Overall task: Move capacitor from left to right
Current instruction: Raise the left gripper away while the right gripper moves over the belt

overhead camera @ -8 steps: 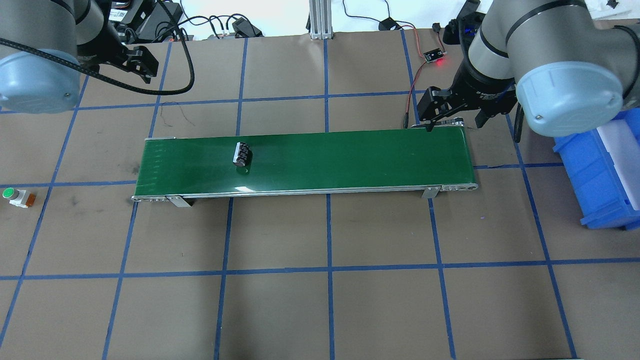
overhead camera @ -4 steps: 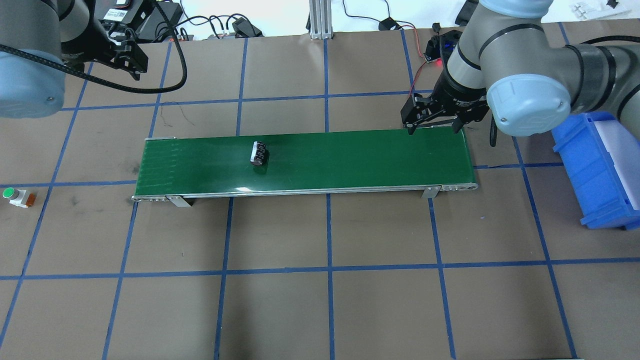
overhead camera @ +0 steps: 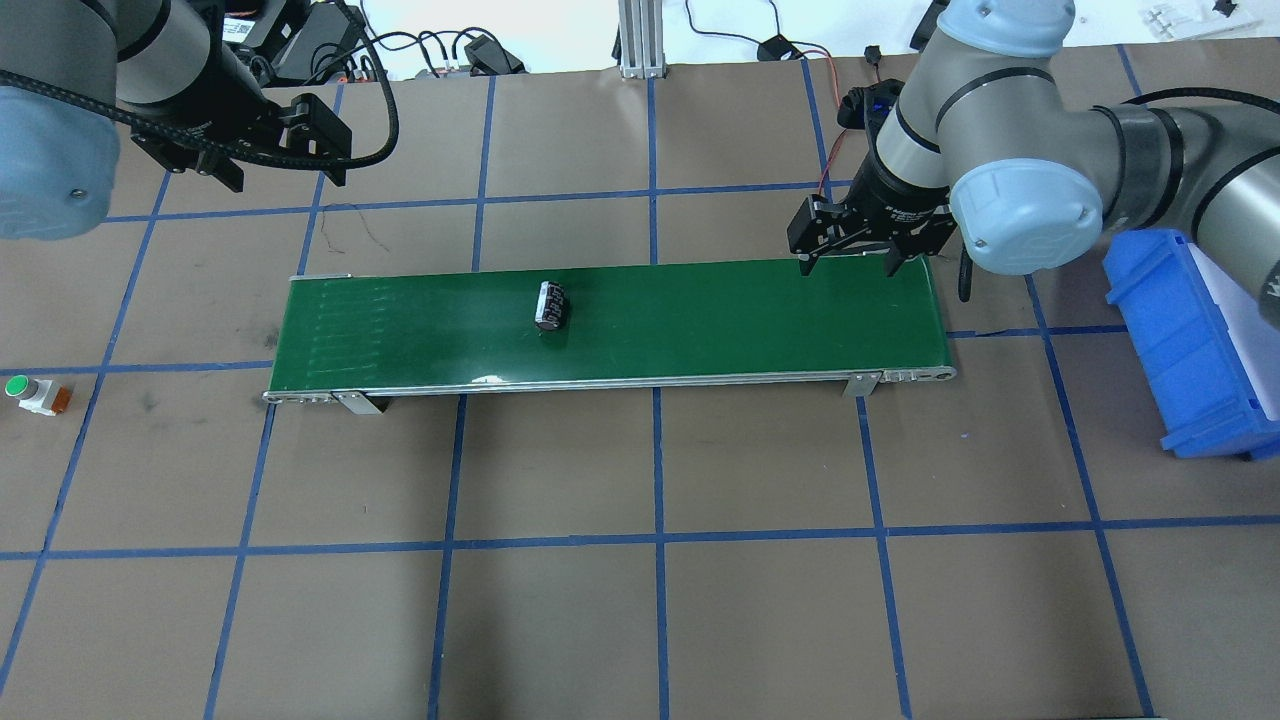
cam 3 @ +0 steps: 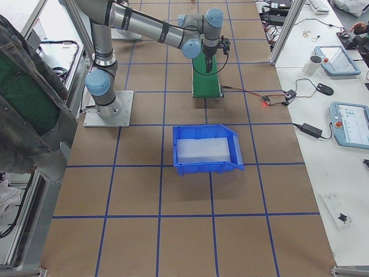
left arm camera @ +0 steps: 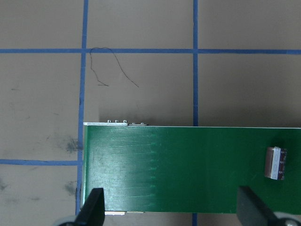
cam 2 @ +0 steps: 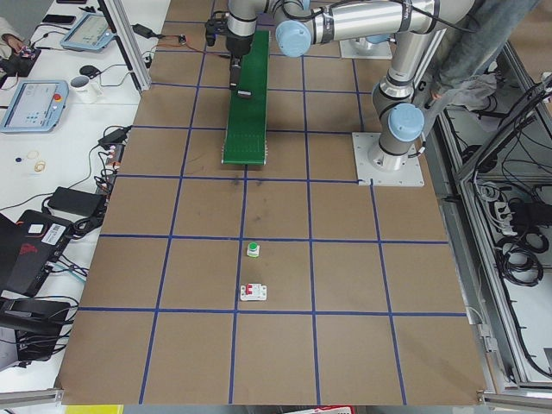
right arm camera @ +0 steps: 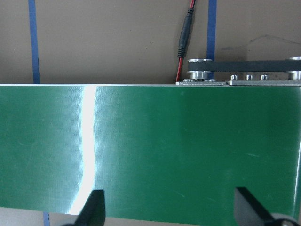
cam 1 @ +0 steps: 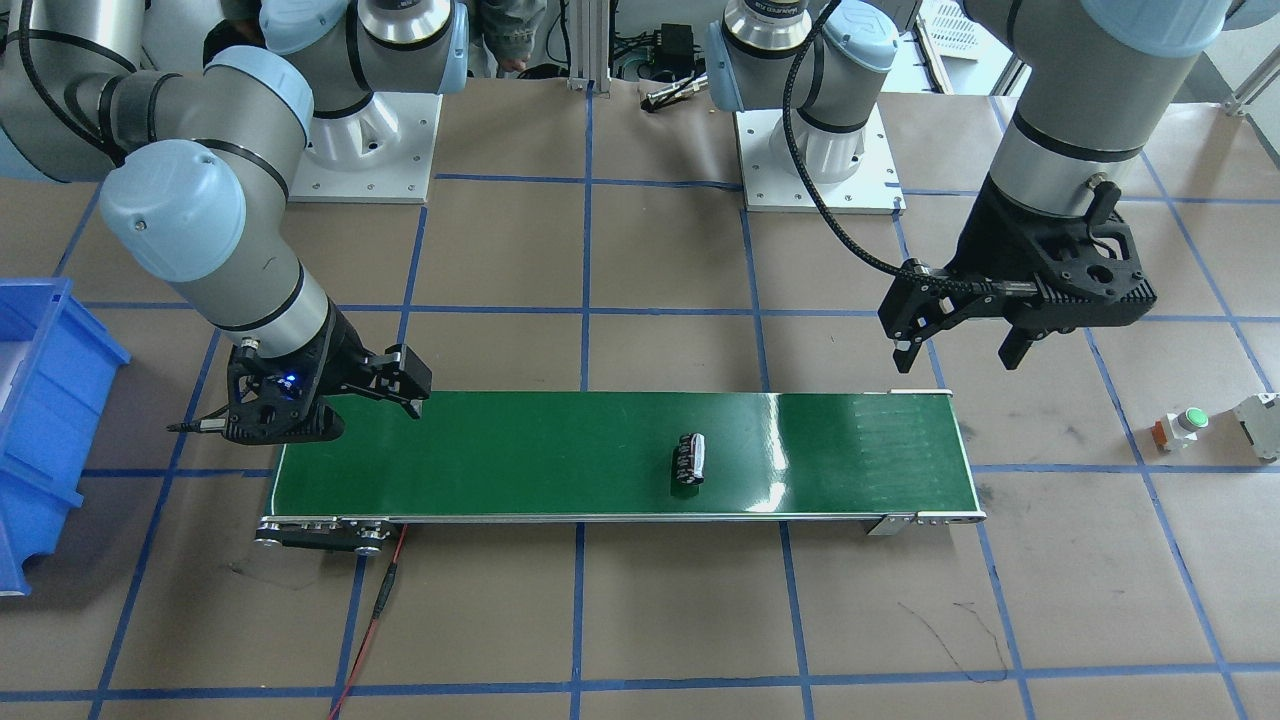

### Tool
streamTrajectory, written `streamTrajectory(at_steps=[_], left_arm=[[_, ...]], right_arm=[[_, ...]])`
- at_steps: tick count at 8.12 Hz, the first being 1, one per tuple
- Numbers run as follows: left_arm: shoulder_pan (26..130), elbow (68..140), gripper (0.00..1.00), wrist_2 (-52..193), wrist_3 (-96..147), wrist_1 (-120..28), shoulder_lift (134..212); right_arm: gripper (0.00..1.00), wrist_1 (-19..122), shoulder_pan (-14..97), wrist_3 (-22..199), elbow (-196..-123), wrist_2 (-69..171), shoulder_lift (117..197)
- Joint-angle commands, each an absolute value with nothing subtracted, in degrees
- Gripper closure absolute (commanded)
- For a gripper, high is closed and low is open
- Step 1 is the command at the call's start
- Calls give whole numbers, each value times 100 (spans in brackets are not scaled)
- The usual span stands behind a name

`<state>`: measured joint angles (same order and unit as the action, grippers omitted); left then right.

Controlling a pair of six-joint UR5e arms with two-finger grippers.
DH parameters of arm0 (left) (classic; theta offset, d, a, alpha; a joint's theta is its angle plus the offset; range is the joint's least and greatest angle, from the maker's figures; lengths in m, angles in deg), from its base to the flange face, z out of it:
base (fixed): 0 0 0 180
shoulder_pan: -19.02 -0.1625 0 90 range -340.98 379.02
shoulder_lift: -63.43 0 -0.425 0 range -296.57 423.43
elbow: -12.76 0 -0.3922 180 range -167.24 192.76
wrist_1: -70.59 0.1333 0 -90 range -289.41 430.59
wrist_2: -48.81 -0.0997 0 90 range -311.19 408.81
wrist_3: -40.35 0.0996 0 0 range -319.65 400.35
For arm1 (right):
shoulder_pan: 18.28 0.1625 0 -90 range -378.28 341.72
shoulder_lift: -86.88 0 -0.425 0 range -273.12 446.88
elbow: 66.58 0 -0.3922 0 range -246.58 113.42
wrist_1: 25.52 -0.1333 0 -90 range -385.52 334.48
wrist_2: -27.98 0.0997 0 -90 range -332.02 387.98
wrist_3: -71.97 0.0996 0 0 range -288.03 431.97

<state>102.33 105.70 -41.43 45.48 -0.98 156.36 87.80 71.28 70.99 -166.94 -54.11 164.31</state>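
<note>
The capacitor (overhead camera: 550, 305) is a small black cylinder with silvery stripes. It lies on its side on the green conveyor belt (overhead camera: 720, 320), left of the belt's middle, and also shows in the front view (cam 1: 691, 459) and the left wrist view (left arm camera: 276, 163). My left gripper (overhead camera: 288, 180) is open and empty, raised beyond the belt's left end. My right gripper (overhead camera: 848, 268) is open and empty, over the far edge of the belt near its right end. The right wrist view shows only bare belt (right arm camera: 188, 150) between the fingertips (right arm camera: 94, 207).
A blue bin (overhead camera: 1190, 340) stands on the table to the right of the belt. A green-topped push button (overhead camera: 18, 386) sits at the far left, with a white-grey block (cam 1: 1258, 425) beside it. A red cable (cam 1: 385, 590) runs from the belt's right end.
The capacitor has travelled to the right along the belt. My right gripper has moved left to the belt's far edge. My left gripper has shifted a little to the right.
</note>
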Motion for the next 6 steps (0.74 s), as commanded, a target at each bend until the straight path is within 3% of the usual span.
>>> streamTrajectory(at_steps=[1,6], left_arm=[[10243,10557,0,-4014,4509,-742,15633],[10243,10557,0,-4416,4544,-1308,15642]], right_arm=[[4,9145,7128,7127,-16695,-5349,16098],[5,9356,7128,7303,-16853,-5008,16010]])
